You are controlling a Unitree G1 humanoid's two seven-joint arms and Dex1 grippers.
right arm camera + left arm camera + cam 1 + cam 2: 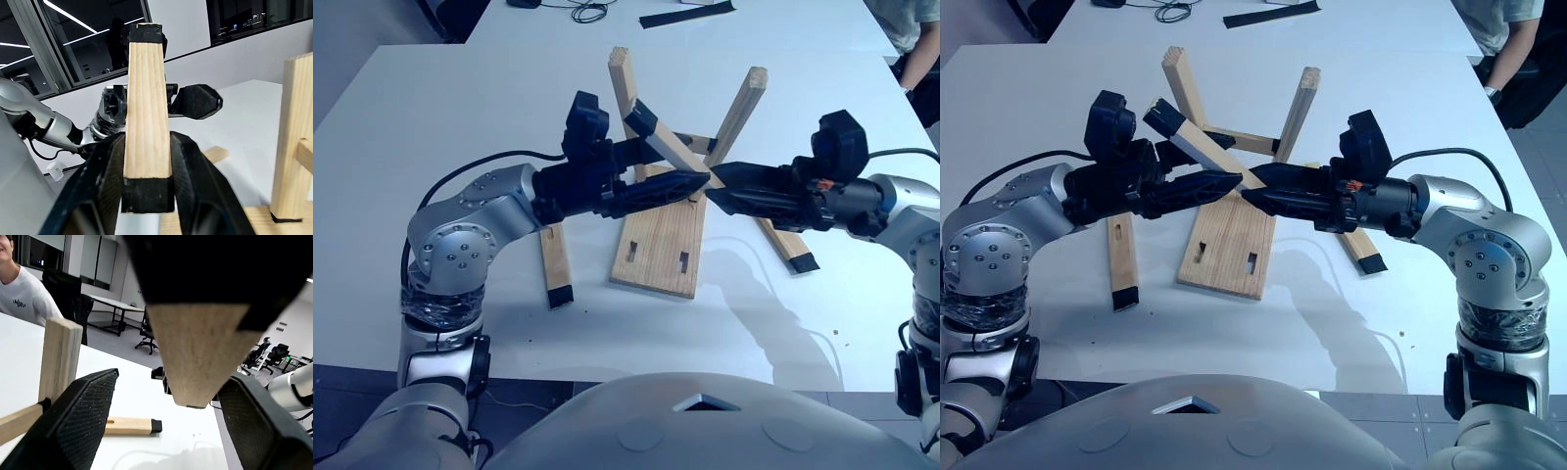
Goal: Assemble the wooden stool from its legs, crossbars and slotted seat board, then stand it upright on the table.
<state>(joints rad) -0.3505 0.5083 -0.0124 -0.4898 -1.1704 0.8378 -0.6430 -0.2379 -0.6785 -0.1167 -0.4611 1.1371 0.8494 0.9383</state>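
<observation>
The loose crossbar [658, 140] slants above the seat board [651, 250], which lies flat on the desk [421, 127] with two upright legs [625, 83] standing in it. The right gripper [721, 182] has its jaws clamped on the loose crossbar. The left gripper [693, 182] has its jaws spread apart, straddling it.

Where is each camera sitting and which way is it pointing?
Left eye: on the head, looking down over both arms at the seat board.
Right eye: beside it, same scene.
Left wrist: left arm, along the left gripper at the crossbar.
Right wrist: right arm, along the right gripper, shut on that crossbar.
Shared: both wrist views see the crossbar.
</observation>
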